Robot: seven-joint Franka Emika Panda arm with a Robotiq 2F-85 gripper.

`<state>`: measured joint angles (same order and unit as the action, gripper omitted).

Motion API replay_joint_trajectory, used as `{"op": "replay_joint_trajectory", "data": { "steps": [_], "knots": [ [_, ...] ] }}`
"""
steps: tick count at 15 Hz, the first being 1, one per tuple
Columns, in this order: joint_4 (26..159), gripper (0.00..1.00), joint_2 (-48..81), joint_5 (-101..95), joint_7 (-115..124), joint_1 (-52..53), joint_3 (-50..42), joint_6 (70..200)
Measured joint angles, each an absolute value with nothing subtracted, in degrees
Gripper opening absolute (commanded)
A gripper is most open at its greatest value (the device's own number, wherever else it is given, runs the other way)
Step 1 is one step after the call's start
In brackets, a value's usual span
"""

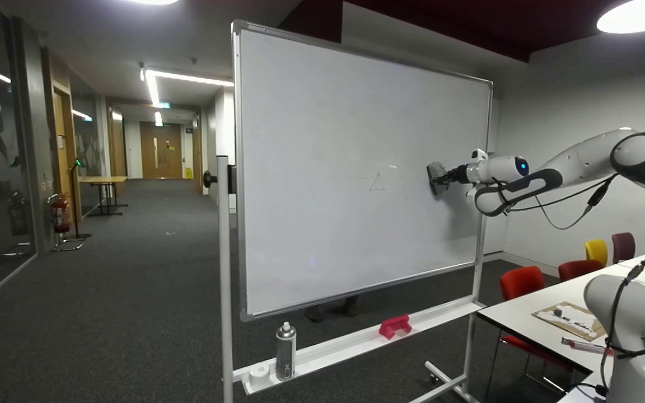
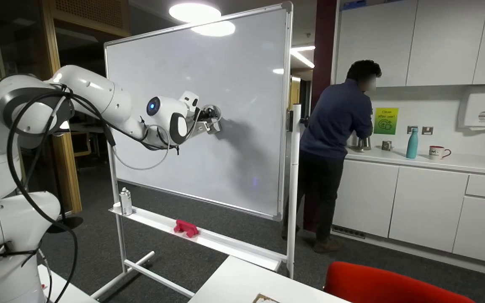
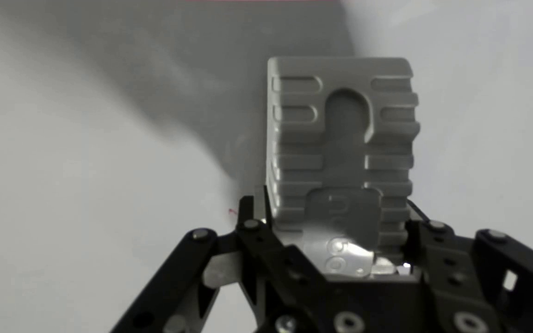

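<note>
Whiteboard (image 1: 350, 162) partly hidden behind claw (image 3: 338, 212) gripping eraser (image 3: 344, 159).

Grey eraser (image 3: 343, 162), blocky, ribbed down both sides, rounded groove along the middle, raised characters near the lower end. Gripped across its width; runs up-down in the wrist view, right of centre. In both exterior views, close up to the whiteboard (image 1: 339, 134); contact can't be told. Board pale, metal-framed. Thin triangle (image 1: 377, 183) just right of centre, exterior view; small red mark (image 3: 232, 212) left of eraser, wrist view.

Teal bottle (image 2: 412, 144), mug (image 2: 437, 152), perhaps a kettle (image 2: 364, 144)
</note>
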<state>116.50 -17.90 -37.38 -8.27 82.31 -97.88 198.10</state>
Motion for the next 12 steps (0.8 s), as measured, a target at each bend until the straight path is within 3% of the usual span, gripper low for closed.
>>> {"op": "replay_joint_trajectory", "data": {
  "steps": [12],
  "knots": [
    [121.6, 0.35, -4.5, -37.3, -10.1, 89.9, -97.5, 198.2]
  ]
}}
